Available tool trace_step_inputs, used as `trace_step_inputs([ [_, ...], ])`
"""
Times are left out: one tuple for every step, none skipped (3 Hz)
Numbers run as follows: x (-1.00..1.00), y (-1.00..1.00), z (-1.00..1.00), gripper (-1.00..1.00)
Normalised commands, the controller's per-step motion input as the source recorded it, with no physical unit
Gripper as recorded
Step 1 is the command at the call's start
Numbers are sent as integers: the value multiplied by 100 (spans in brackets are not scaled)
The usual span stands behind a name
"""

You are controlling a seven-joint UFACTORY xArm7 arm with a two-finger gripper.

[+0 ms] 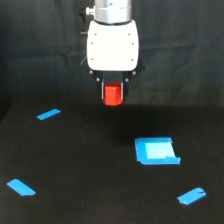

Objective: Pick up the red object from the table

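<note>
Claw (113,94) clenched on red block (113,95), which hangs above the surface (75,165). Risk: grip looks shallow w/ block's lower part exposed, so a jolt could drop it.

tool (113,93): closed on red block (113,95), block raised clear of tabletop (90,170) | blue square patch (156,150): on tabletop, toward exterior view's right | three blue tape strips: on tabletop, well apart
</note>
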Motion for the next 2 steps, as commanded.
trace_step_inputs([
  [-3, -8, 1, -96],
  [-1, 4, -1, -97],
])
